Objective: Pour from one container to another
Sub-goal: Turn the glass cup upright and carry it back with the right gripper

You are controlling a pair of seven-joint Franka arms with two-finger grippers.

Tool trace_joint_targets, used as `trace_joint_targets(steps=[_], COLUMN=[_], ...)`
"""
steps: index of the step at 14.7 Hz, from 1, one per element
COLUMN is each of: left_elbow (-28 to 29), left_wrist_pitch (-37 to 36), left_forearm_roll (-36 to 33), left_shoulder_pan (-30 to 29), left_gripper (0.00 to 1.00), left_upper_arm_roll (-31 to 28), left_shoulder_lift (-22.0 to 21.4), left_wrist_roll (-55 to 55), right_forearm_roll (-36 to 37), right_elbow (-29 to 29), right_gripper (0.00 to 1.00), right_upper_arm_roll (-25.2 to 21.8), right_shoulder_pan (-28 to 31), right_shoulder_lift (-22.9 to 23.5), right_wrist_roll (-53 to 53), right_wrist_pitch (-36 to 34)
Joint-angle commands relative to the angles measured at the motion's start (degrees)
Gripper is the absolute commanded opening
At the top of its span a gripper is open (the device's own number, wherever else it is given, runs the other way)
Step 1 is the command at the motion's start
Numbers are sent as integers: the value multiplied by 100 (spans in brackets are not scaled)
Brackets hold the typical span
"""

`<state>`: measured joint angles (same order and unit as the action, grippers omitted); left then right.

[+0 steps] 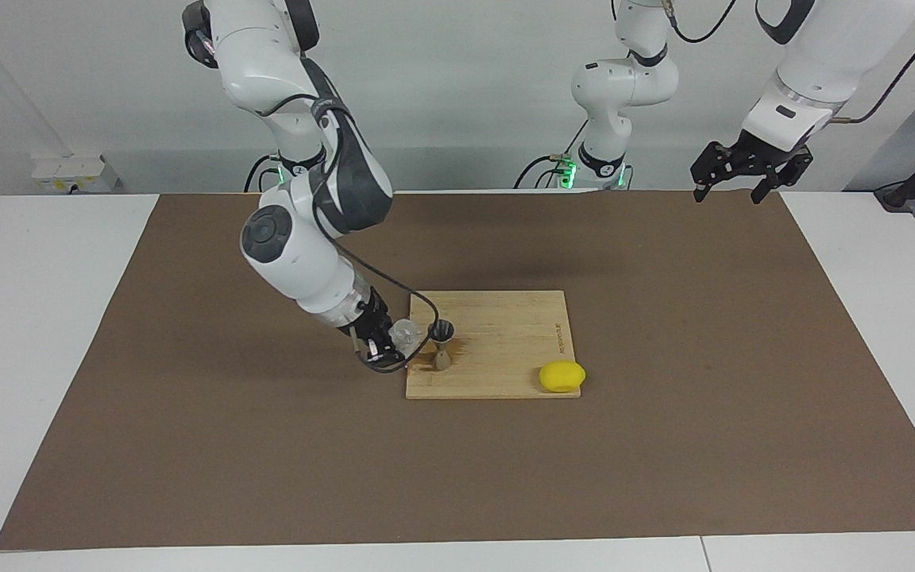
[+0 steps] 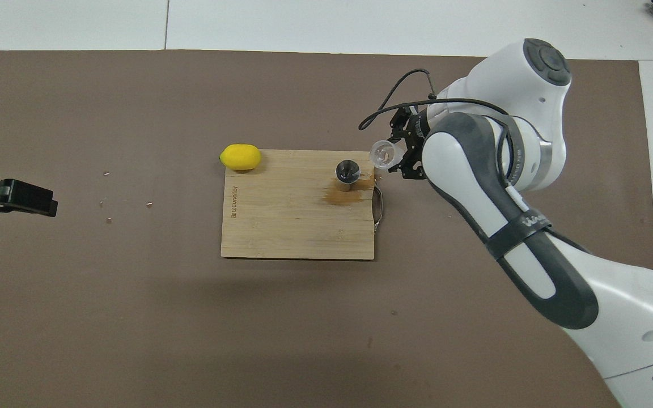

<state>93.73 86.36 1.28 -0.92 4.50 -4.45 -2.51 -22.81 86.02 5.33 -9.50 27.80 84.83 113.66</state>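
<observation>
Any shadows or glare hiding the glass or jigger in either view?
Facing view: soft arm shadows lie on the brown mat, none on the jigger; the clear glass tumbler in the right gripper reads faintly. Overhead view: the tumbler is pale but outlined; the jigger's mouth is dark; no glare.

White table under a brown mat, plain pale wall.
</observation>
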Motion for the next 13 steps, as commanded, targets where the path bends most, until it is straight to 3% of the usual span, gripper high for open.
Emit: trace_joint_targets(steps=[1,6,13], left_elbow=[-92,-92,-92], left_wrist_pitch=[-85,-85,-85], left_forearm_roll=[-120,-120,-120], left_shoulder_pan=[4,4,4], left_gripper=[100,100,100], left_upper_arm_roll=[7,7,7], left_shoulder_lift=[23,23,23], left_wrist_roll=[-39,-39,-39], right_forearm_roll=[-862,-2024,-2202], right_elbow=[913,1794,2436], right_gripper=[0,0,0], right_upper_arm_roll=[64,64,64], right_shoulder_pan=[667,1704,2707], right_shoulder_lift=[-397,-486,-389], right_wrist_roll=[-982,-2336,-3692], right_wrist_pitch=[86,184,-10])
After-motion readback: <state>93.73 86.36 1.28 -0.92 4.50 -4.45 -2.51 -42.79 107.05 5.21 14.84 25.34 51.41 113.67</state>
